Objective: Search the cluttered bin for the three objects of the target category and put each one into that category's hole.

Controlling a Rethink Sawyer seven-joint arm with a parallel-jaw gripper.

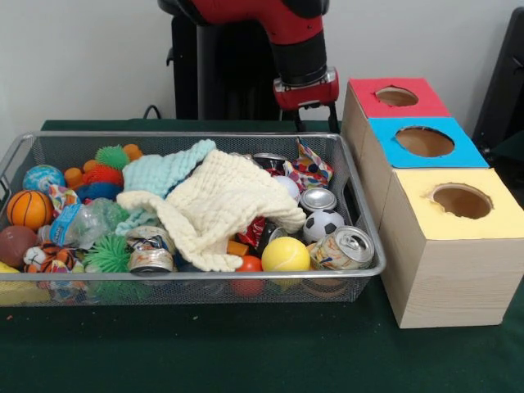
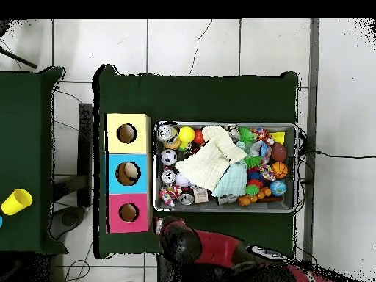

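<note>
Cans [image 1: 344, 248] are seen in the wire bin [image 1: 196, 281] on the green bench [image 1: 246, 352], among balls and toys. At the bin's left end a small basketball [image 1: 29, 209] lies; a cream cloth [image 1: 225, 205] is draped over the middle, with a yellow ball [image 1: 285, 255] just beside the front can. Behind the bin's right end the tool [image 1: 315, 123] is held above the bench; it is open. Beside the bin are set the red box [image 1: 393, 98], blue box [image 1: 422, 143] and yellow box [image 1: 458, 213], each with a hole.
</note>
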